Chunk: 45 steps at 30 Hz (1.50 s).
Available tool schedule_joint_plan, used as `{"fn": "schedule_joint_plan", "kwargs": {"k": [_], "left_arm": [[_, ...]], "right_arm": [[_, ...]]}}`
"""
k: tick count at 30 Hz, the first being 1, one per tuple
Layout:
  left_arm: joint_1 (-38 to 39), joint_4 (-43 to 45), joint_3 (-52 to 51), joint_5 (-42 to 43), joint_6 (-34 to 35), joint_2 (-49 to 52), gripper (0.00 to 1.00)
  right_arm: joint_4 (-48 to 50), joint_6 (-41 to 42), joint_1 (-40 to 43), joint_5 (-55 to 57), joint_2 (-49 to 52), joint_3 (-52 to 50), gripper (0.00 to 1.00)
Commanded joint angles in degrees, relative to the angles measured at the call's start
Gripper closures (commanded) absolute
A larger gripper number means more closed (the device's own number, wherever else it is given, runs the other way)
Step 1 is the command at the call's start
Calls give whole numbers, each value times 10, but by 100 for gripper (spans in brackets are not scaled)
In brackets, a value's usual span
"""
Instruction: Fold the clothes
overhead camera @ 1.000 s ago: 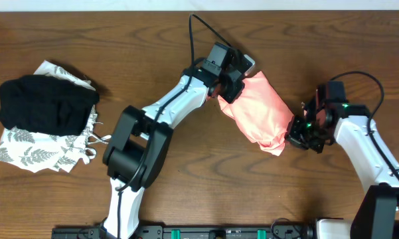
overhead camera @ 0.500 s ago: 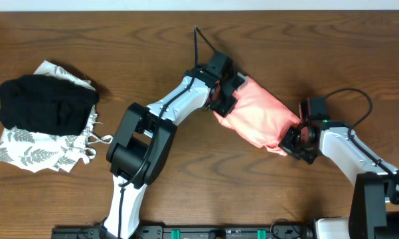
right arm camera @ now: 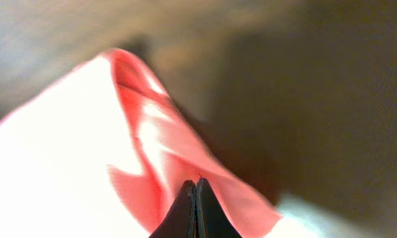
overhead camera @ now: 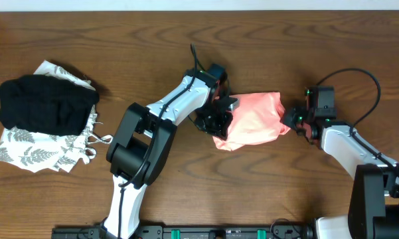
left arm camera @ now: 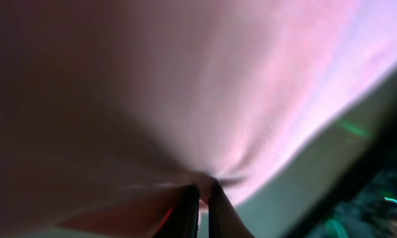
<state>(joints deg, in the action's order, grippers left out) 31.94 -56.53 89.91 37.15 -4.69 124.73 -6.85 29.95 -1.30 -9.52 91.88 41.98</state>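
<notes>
Salmon T-shirt (overhead camera: 253,118) has swung level since before — left pincer (overhead camera: 220,119) and right pincer (overhead camera: 291,121) clamped on its ends.

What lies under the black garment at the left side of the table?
A white garment with grey leaf print lies under the black garment; its edges stick out on the far and near sides. Its middle is covered, so I cannot tell whether anything else lies between them.

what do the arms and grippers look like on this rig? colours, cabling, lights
Both left arm and right arm: white rounded links between bulky black joint housings. A thin black cable loops off the left wrist, a second cable off the right. Small green light on the right wrist. The left gripper and right gripper: two slim dark tapered fingers each.
</notes>
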Motion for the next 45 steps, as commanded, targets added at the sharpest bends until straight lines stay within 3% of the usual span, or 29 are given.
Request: {"fn": "schedule_joint_plan", "kwargs": {"k": [1,6,9,13,17,18,20,23,29,35,39,45], "left_arm": [[2,-12,2,54,1,-33,91],[3,14,2,-32,-2,-103,90],[2,45,2,-109,-2,-156,77],[0,96,2,-197,-2,-193,55],[-7,145,2,-199,-13,-174,46],[-10,159,2,-199,-21,-164,46],[-15,191,2,-199,-37,-139,50],[-19,228,2,-199,-58,-97,71],[-19,260,2,-198,-66,-19,87],[-16,200,2,-195,-57,-9,89],[-16,135,2,-131,-56,-17,91],[-10,49,2,-73,-38,-32,94]], "right_arm": [[35,-31,2,-55,3,0,99],[50,-31,7,-86,3,3,99],[48,-40,14,-119,3,3,96],[34,-51,24,-186,3,3,80],[-12,-54,21,-249,3,3,66],[-33,-51,19,-266,3,3,66],[-75,-51,14,-296,3,3,83],[-136,-47,3,-304,3,3,99],[-194,-47,-13,-242,3,3,99],[-191,-47,-12,-48,3,3,99],[-159,-50,-11,-3,3,3,99],[-39,-110,-18,-26,3,3,99]]}}
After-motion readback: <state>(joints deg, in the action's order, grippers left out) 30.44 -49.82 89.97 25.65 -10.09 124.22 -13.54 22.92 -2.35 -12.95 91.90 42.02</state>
